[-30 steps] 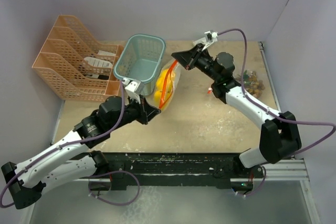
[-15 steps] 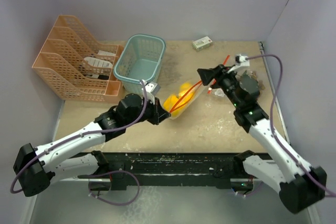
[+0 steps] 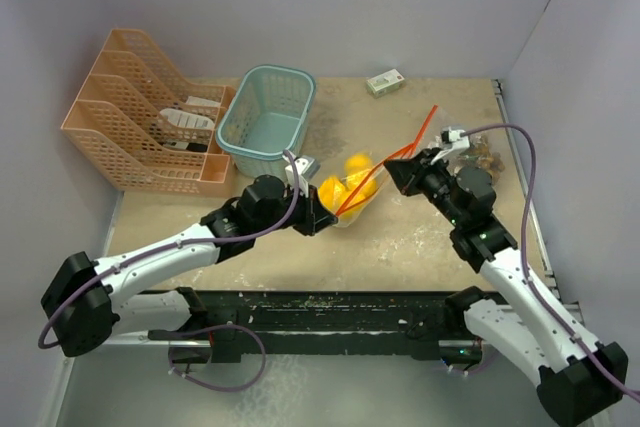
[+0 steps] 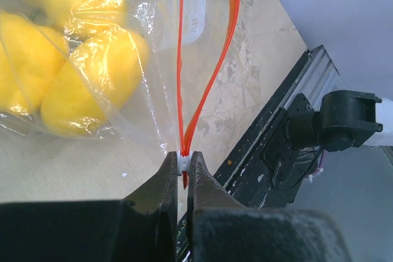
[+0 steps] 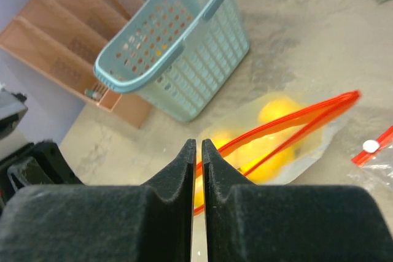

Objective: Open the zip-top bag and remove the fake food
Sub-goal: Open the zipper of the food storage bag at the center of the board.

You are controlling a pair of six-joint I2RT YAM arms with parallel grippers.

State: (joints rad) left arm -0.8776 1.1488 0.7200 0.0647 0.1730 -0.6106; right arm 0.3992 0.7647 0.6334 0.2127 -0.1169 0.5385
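**A:** What stands at the far left?

**B:** A rack (image 3: 140,122) on the worktop (image 3: 420,237). A basket (image 3: 268,117) is just beside it on the right.

**A:** And the left pincer?

**B:** The left pincer (image 4: 183,165) is closed on the bag (image 3: 352,199). It pinches the white slider (image 4: 183,160) at one end of the red zip (image 4: 180,59). From the slider the two zip tracks spread apart, so the mouth is open.

**A:** Where is the bag?

**B:** It is near the middle of the worktop, right of the basket, held by the left pincer. I cannot tell whether it touches the worktop.

**A:** And the food?

**B:** Yellow fruits (image 4: 92,84) sit inside the bag, pressed against the clear plastic.

**A:** What is further right?

**B:** A box (image 3: 385,82) lies by the far edge, well apart from the bag. Nearer is the right pincer (image 5: 198,151), with its fingers almost together. Both zip tracks run past those fingers to a free end, so it is not closed on the bag's rim.

**A:** Is there anything past it?

**B:** Another red strip (image 3: 425,127) slants away just right of that pincer. The grapes (image 3: 487,154) lie on the worktop near the right edge, outside the bag.
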